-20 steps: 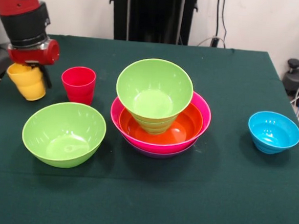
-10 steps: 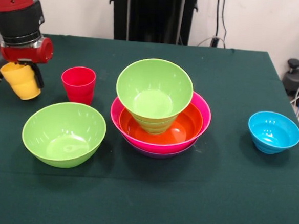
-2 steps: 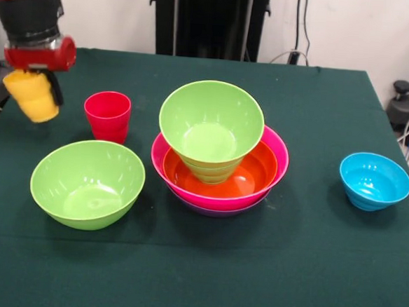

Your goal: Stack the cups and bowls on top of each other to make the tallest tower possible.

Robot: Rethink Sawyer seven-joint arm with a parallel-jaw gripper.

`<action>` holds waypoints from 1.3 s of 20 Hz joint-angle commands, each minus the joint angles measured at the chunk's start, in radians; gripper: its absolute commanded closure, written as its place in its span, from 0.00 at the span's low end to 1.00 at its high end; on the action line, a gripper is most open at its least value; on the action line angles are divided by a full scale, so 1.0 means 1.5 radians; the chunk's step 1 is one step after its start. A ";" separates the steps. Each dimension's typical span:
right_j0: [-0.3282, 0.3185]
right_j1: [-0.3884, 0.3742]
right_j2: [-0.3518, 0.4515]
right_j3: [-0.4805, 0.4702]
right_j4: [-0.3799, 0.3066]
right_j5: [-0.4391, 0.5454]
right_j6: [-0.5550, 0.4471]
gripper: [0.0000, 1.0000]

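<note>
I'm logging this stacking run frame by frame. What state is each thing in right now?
gripper: shut on the yellow cup, off the table
yellow cup: held, tilted, lifted
red cup: upright on the table, empty
tower: lime bowl nested highest, over orange, pink, purple bowls
loose lime bowl: upright on the table, empty
blue bowl: upright, empty, apart at the side
</note>
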 commanded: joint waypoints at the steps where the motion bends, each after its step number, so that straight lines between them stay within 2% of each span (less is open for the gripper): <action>1: 0.008 -0.134 0.052 0.119 0.062 0.073 -0.085 1.00; 6: 0.009 -0.182 0.064 0.141 0.102 0.097 -0.083 1.00; 16: 0.028 -0.196 0.055 0.156 0.123 0.083 -0.062 1.00; 26: 0.069 -0.231 0.047 0.190 0.160 0.054 -0.001 1.00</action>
